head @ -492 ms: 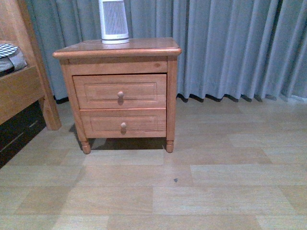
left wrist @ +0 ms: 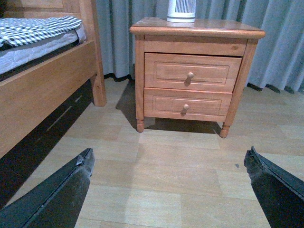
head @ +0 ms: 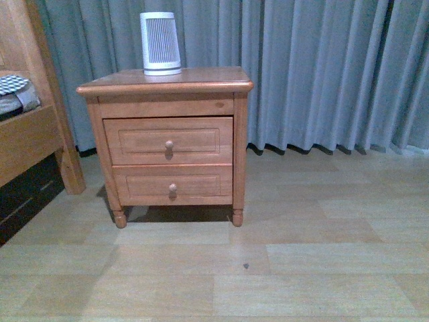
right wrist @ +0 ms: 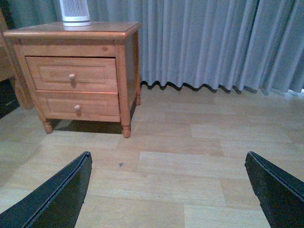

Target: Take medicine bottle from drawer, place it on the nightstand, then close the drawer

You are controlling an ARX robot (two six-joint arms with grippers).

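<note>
Front view: nightstand (head: 164,87) stood on the wood-plank floor (head: 281,268), before a grey curtain (head: 322,67) and just beside a bed frame (head: 30,137). Its upper drawer (head: 134,141) was fully shut, front flush with the cabinet, with one round knob (head: 169,144) at centre. The lower drawer (head: 201,184) was likewise shut. A white slatted appliance (head: 160,42) stood upright on the nightstand top, toward the rear. The medicine bottle did not show in this view; with the drawer shut, its position could not be established.

Left wrist view: left gripper (left wrist: 168,154) was spread wide, its two dark fingers (left wrist: 66,194) far apart at either edge of the picture, with nothing between them but bare floor. It hung well apart from the nightstand, which faced the camera with both drawers shut. The bed frame ran alongside, carrying checked bedding (left wrist: 38,26). The bottle could not be seen here.

Right wrist view: right gripper (right wrist: 167,156) was also spread wide and held nothing, only floor showing between its fingers. The nightstand stood well apart from it, seen from the front and its right side, with both drawers shut and the appliance on top. The bottle could not be seen here either.
</note>
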